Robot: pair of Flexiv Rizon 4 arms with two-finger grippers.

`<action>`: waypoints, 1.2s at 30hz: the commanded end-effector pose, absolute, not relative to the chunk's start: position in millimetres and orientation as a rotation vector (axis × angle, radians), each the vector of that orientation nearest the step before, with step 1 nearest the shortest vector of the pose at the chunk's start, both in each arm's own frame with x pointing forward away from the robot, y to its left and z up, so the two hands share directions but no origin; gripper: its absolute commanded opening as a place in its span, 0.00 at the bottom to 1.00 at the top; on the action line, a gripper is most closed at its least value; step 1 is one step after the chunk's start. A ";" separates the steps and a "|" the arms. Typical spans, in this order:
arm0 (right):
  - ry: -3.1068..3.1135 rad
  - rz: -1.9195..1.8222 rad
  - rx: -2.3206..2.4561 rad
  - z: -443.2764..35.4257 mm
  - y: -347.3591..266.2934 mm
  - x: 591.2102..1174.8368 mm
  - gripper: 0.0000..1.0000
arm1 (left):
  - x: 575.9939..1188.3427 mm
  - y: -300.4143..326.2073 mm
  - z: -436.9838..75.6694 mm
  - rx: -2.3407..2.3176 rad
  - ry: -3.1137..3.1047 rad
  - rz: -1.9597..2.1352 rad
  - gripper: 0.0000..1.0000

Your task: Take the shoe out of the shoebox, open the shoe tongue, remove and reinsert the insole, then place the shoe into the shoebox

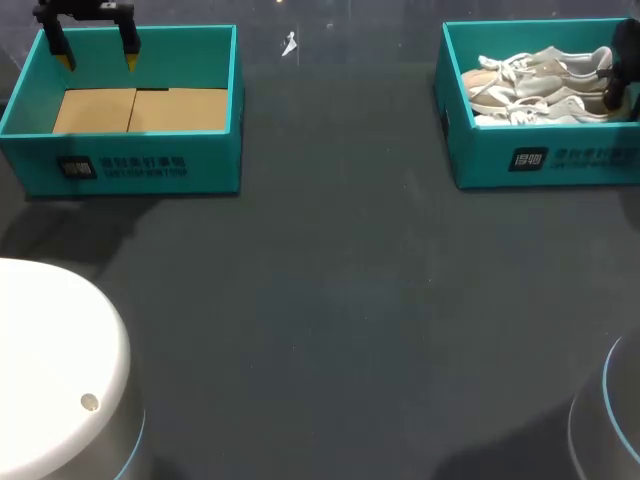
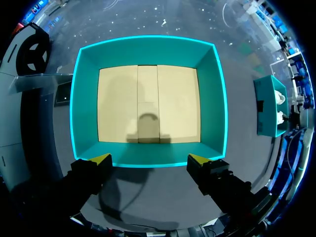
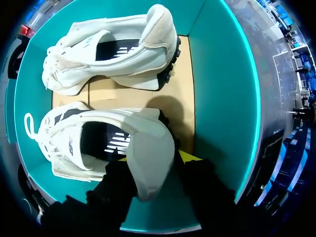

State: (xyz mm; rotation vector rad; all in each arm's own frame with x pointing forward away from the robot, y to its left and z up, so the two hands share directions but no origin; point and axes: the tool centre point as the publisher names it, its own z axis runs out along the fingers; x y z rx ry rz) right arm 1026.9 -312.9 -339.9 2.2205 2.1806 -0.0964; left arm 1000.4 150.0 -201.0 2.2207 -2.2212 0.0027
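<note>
Left gripper [image 1: 99, 60] hangs at the table's [image 1: 330, 300] 10 o'clock, pointing straight down over the back wall of the left shoebox [image 1: 140, 165]. Its fingers are spread wide with nothing between them. In the left wrist view the yellow tips straddle the box's near wall, and the box holds only its cardboard floor.

The right shoebox [image 1: 540, 160] sits at 2 o'clock, well apart from the left one, with two pale sneakers inside. In the head view both lie with their long axes running 9-to-3, toes toward 9 and heels toward 3. They sit side by side, both upright on their soles.

Right gripper [image 1: 618, 75] comes in from the 3 o'clock edge and dips into that box at the heel end. In the right wrist view it pinches the heel of the gripped shoe [image 3: 113, 138], one finger on each side. The second shoe [image 3: 108, 49] lies just beside it, untouched.
</note>
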 end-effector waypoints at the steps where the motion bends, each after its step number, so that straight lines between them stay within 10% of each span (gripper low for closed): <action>1: 2.166 -0.091 2.217 -333.9 -311.5 1022.3 0.00 | 1000.3 150.0 -200.4 2.221 -2.221 0.001 1.00; 36: 1.959 -0.107 2.384 -303.9 -327.2 1027.3 0.00 | 1000.3 150.0 -200.4 2.221 -2.221 0.001 1.00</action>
